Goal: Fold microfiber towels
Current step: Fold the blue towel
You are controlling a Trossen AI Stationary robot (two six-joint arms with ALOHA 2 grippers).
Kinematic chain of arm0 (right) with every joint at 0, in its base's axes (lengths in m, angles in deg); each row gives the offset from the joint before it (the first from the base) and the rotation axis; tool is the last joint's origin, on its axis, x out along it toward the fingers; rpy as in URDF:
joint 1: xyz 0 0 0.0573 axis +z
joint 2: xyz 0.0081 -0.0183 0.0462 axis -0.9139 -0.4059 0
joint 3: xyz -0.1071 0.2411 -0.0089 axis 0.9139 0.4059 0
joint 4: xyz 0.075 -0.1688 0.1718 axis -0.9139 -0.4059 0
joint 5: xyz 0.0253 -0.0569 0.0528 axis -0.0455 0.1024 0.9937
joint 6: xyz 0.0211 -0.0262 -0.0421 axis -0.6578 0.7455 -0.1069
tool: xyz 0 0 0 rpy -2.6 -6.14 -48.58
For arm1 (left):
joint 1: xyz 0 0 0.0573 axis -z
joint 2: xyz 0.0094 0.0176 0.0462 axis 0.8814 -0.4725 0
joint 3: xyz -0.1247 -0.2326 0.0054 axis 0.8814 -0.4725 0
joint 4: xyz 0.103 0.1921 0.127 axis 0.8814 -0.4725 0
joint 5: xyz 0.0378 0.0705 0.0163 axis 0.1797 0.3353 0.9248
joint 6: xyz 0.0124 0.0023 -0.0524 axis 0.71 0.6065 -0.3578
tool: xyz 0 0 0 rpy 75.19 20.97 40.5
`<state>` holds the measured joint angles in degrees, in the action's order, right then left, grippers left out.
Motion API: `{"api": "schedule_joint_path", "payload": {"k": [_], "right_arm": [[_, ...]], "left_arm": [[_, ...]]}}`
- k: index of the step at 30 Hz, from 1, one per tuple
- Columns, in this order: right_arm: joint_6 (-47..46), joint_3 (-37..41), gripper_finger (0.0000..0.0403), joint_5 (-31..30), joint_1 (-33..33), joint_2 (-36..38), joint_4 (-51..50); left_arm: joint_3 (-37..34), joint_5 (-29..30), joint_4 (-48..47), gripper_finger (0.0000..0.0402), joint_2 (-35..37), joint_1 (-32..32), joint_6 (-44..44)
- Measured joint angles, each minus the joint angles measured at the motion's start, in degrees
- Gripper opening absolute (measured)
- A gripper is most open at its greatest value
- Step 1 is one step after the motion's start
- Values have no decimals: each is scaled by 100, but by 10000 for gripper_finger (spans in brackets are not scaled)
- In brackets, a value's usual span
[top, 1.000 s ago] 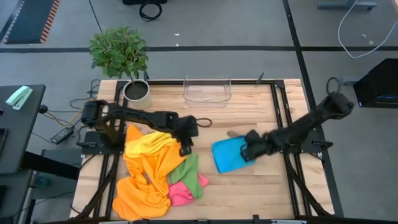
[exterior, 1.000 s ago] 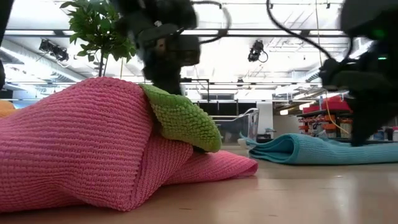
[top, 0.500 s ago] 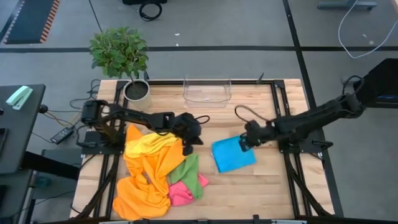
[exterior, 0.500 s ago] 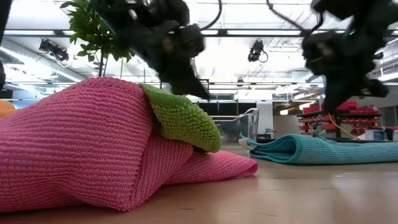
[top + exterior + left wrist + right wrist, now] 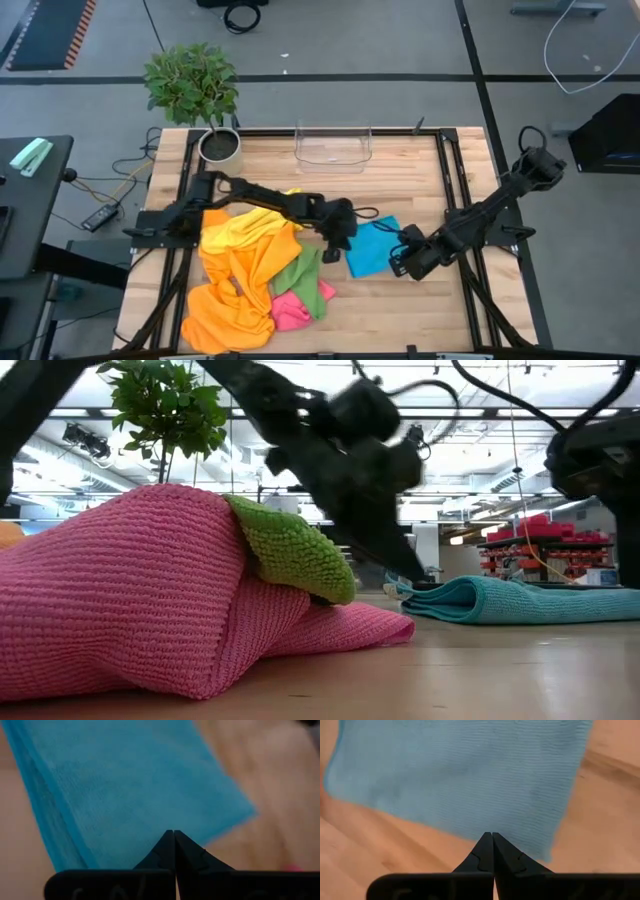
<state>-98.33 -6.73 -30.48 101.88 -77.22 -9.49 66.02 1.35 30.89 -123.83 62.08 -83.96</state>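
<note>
Here we flank the folded blue microfiber towel at frame centre: closed left claw beside its left edge, closed right claw lower right.

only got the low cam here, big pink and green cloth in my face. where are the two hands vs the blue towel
Observer: The left hand is at the blue towel's edge nearest the pile, the right hand at the opposite edge.
Operator: holding it
Observer: No. Both wrist views show shut fingers with nothing between them, the towel lying flat beyond.
Operator: whats behind the pink cloth
Observer: Orange towels and a yellow towel, heaped unfolded on the table.
</note>
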Motion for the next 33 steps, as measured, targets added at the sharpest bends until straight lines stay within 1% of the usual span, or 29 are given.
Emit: {"api": "schedule_joint_path", "payload": {"k": [2,4,6,8,9,11,13,14,16,18,20,22,24,26,28,30,32,33], "right_arm": [[10,-1,0,38,101,-7,15],[18,35,0,73,252,90,-121],[60,50,0,121,362,132,-89],[189,61,0,90,520,301,-254],[271,38,0,64,541,358,-213],[381,37,0,-109,675,610,-363],[340,49,0,-444,765,812,-550],[199,94,0,-598,807,903,-664],[-38,275,0,-825,883,1112,-984],[-54,525,0,-1128,884,1226,-560],[183,908,0,-1272,866,1337,-55],[496,1289,0,-1328,771,1314,845],[657,1677,0,-1359,691,1313,1312],[724,1939,0,-1426,615,1264,1894],[781,2116,0,-1435,607,1225,2381],[896,2193,0,-1427,610,1105,2735],[968,2176,0,-1330,669,986,2912],[1003,2114,0,-1266,671,865,2920]], "left_arm": [[244,76,-594,2,-185,-11,-3],[503,184,-685,2,-378,-22,-26],[710,327,-1019,2,-449,-55,-37],[847,388,-1131,2,-507,-103,-58],[947,536,-1282,3,-487,-138,-71],[1244,948,-1710,4,-461,-243,-80],[1618,1388,-2104,4,-392,-363,-71],[1846,1445,-2406,4,-333,-426,-33],[2268,1487,-2585,3,-294,-515,-70],[2562,1431,-3030,3,-295,-502,-347],[2600,1245,-2973,4,-362,-383,-575],[2443,1091,-2934,4,-373,-225,-837],[2245,1054,-2667,3,-470,-27,-1090],[2054,1054,-2881,3,-556,113,-1395],[2002,1066,-2617,4,-700,227,-1726],[1969,1084,-2882,4,-709,235,-1843],[2000,1227,-2670,3,-791,193,-1949],[1988,1271,-2829,3,-796,162,-1963]]}}
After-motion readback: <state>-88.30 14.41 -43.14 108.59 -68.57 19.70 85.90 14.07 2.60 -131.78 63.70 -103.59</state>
